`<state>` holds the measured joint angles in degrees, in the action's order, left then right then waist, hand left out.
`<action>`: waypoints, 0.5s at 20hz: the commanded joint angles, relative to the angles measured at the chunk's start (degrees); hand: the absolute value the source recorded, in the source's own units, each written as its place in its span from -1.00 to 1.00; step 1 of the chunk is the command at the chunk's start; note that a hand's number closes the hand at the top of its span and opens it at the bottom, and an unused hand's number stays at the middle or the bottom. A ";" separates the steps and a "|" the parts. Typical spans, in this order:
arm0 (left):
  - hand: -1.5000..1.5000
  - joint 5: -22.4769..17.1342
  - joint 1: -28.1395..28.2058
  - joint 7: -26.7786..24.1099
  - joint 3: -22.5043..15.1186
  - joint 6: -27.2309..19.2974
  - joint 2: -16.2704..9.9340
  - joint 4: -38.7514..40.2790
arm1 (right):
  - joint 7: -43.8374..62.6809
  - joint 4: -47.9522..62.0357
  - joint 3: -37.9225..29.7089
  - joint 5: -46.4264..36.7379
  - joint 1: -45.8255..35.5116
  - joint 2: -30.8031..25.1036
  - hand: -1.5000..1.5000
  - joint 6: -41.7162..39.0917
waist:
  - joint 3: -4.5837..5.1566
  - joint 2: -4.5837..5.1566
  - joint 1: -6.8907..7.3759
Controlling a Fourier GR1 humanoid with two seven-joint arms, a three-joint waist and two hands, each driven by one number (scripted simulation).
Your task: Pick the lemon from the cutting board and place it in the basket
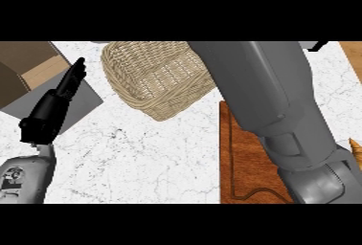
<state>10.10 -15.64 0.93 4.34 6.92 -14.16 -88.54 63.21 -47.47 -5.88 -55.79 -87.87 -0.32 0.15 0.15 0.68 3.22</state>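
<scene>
Lemon not visible anywhere in head view; possibly hidden beneath the large grey right forearm (272, 110), or carried in the right hand, which lies beyond the upper edge of view, so fingers and any grip cannot be told. Landmark: pale woven wicker basket (152, 79), tilted, mouth facing up and toward the viewer, interior showing bare weave only, no fruit inside as far as seen. Lower right of basket, just beside its rim: reddish-brown wooden cutting board (244, 158) with a dark routed groove along its edge, mostly covered by the forearm crossing it diagonally toward the basket's upper right. Such a crossing suits either a reach over the board or a carry toward the basket; which of the two, not determinable. Left of basket: black left hand (67, 88), fingers straight and together, pointing up, holding nothing, resting out of the working path. Behind that hand, farther left of basket: open brown cardboard box (28, 64) on a flat grey sheet (88, 103). Below basket: white marbled counter top (141, 158). Far right of basket, at the view's edge: strip of orange-brown wood (352, 60), identity unclear. Placement judged not yet complete.
</scene>
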 commanded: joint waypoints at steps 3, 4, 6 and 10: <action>0.00 -0.12 -1.40 0.00 1.69 -0.22 -0.89 2.31 | 7.95 10.92 0.26 -1.04 -3.22 0.30 1.00 -4.82 | 0.00 -0.26 -1.78; 0.00 0.58 2.13 -1.90 -0.09 -0.82 1.00 1.22 | 8.59 12.43 0.01 -1.32 -4.32 0.30 1.00 -4.82 | 0.01 -0.33 -1.33; 0.00 -0.90 3.24 -1.43 1.41 0.68 -0.72 -0.46 | 7.96 15.25 -0.13 -2.02 -4.74 0.22 1.00 -6.99 | -0.03 -0.49 -1.23; 0.00 1.44 3.08 -1.02 -1.09 -1.67 2.06 -0.77 | 4.19 21.13 -0.38 -1.98 -6.71 -0.33 1.00 -8.73 | -0.03 -0.13 -1.29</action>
<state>9.86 -13.46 0.26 4.76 6.80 -13.78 -89.18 63.43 -31.45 -5.90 -57.52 -92.94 -0.43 -4.09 0.14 0.36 2.16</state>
